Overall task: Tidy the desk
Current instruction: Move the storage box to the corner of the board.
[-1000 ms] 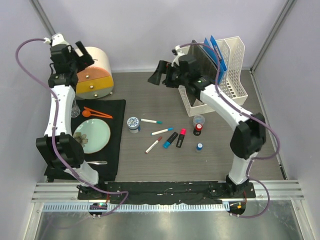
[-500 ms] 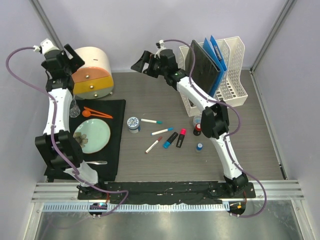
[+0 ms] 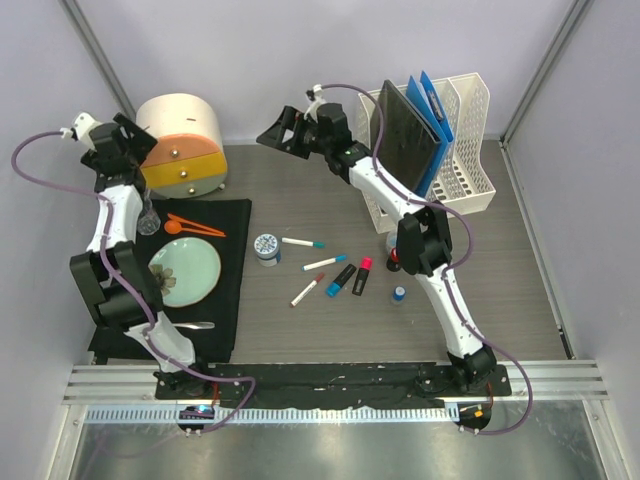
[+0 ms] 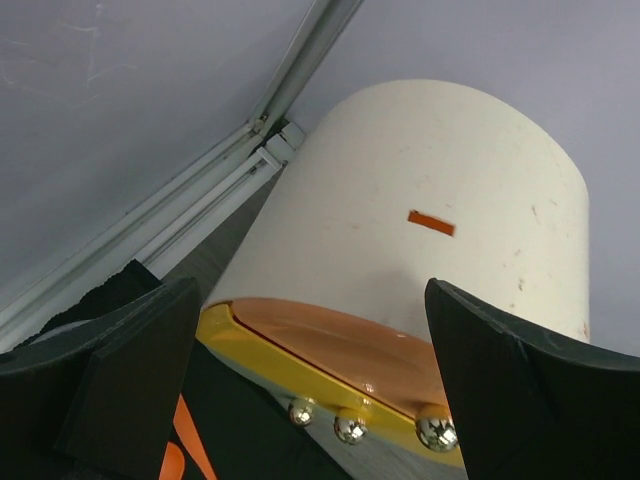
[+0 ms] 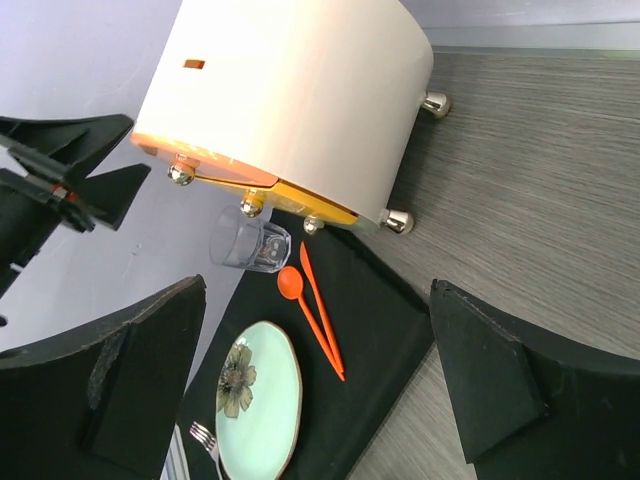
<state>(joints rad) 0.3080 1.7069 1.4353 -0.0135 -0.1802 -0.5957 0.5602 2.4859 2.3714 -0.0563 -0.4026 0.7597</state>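
Observation:
The desk (image 3: pixel 300 330) is a dark wood-grain top. Loose on its middle lie three white pens (image 3: pixel 324 263), a blue highlighter (image 3: pixel 340 279), a black and pink one (image 3: pixel 361 277), a round tin (image 3: pixel 267 247) and small bottles (image 3: pixel 397 258). My left gripper (image 3: pixel 125 140) hangs open at the far left, beside the cream and orange drawer box (image 3: pixel 185 145); its wrist view shows that box (image 4: pixel 420 230) between the open fingers of the left gripper (image 4: pixel 310 300). My right gripper (image 3: pixel 275 130) is open, raised over the far middle, holding nothing. The right gripper (image 5: pixel 318 290) looks toward the drawer box (image 5: pixel 290 100).
A black mat (image 3: pixel 225 290) at the left carries a mint plate (image 3: pixel 184 270), an orange spoon and knife (image 3: pixel 195 226), a glass (image 3: pixel 149 218) and a fork (image 3: pixel 195 325). A white file rack (image 3: pixel 465 140) with black and blue folders stands far right.
The right arm stretched out toward the far wall and its gripper swung left. The left gripper drifted left and a little nearer. Nothing on the desk moved.

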